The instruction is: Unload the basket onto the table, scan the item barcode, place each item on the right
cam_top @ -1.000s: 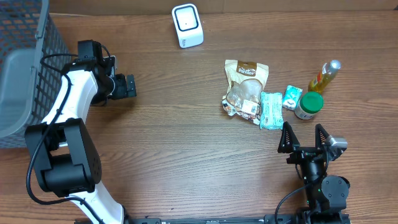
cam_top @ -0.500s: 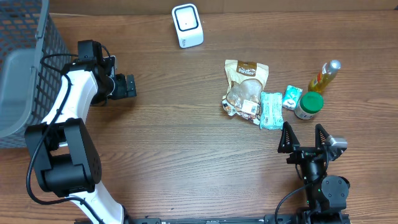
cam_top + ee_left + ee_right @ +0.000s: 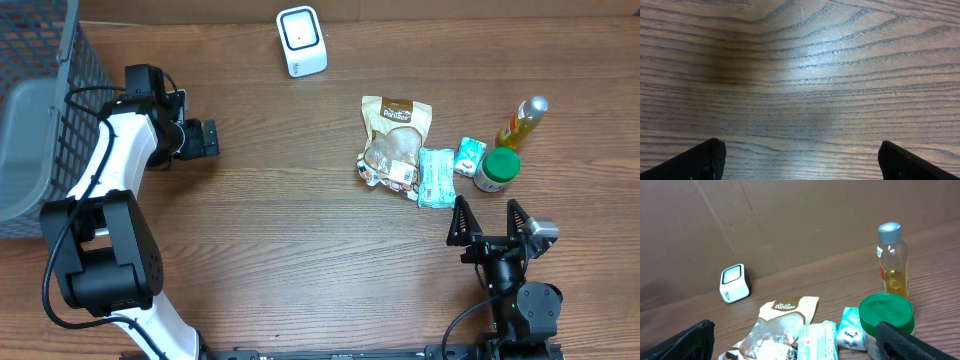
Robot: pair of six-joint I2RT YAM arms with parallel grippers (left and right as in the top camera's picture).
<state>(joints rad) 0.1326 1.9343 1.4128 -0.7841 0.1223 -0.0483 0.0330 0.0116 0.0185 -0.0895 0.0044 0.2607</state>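
Wooden table showed between the left gripper's wide-spread fingers. The right gripper gaped too, green-lidded jar just ahead of its right finger.

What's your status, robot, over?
Left fingers open, empty, over table. Right fingers open, empty, short of snack bag. Bag untouched; scanner at far edge. Nothing in the way.

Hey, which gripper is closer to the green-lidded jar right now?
Right. The right gripper is close by the green-lidded jar, on the robot's side of it; the left gripper is far across the table.
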